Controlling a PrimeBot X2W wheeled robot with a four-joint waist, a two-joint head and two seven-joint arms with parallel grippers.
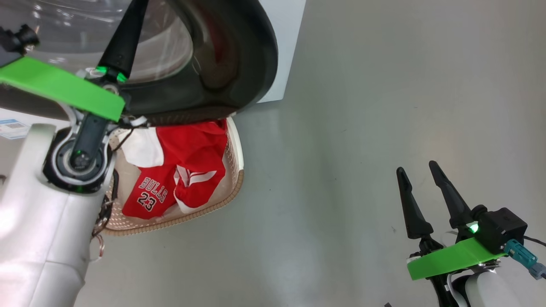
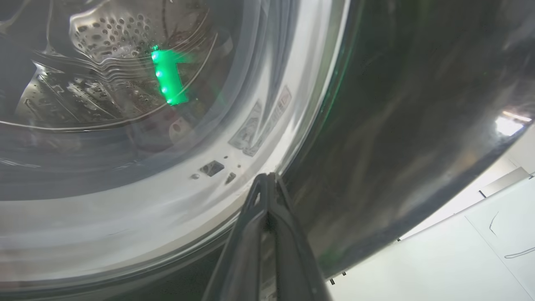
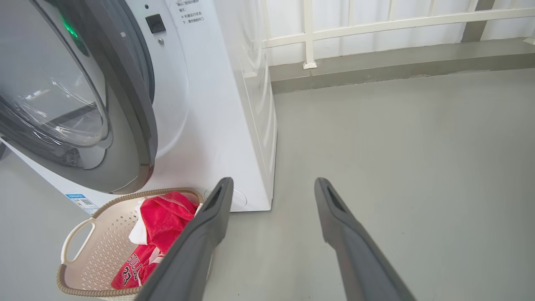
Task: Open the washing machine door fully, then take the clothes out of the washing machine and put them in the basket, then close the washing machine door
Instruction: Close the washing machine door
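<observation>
The washing machine (image 3: 209, 104) is a white box with its round door (image 3: 125, 138) standing ajar, black ring outward. My left gripper (image 2: 267, 179) is shut, its tips against the door's outer face where the glossy black ring (image 2: 397, 125) meets the clear window; the steel drum (image 2: 104, 62) shows through the glass. From the head, the left gripper (image 1: 128, 34) lies across the door (image 1: 239, 55). Below the door, the red clothes (image 1: 187, 170), one printed "BULLS 23", lie in the cream basket (image 1: 236, 149). My right gripper (image 1: 420, 170) hangs open over bare floor, holding nothing.
Grey floor (image 1: 362, 128) stretches to the right of the machine. A white railing (image 3: 376, 25) and a low kerb run along the far side. The basket (image 3: 83, 234) stands on the floor right in front of the machine, partly under the door.
</observation>
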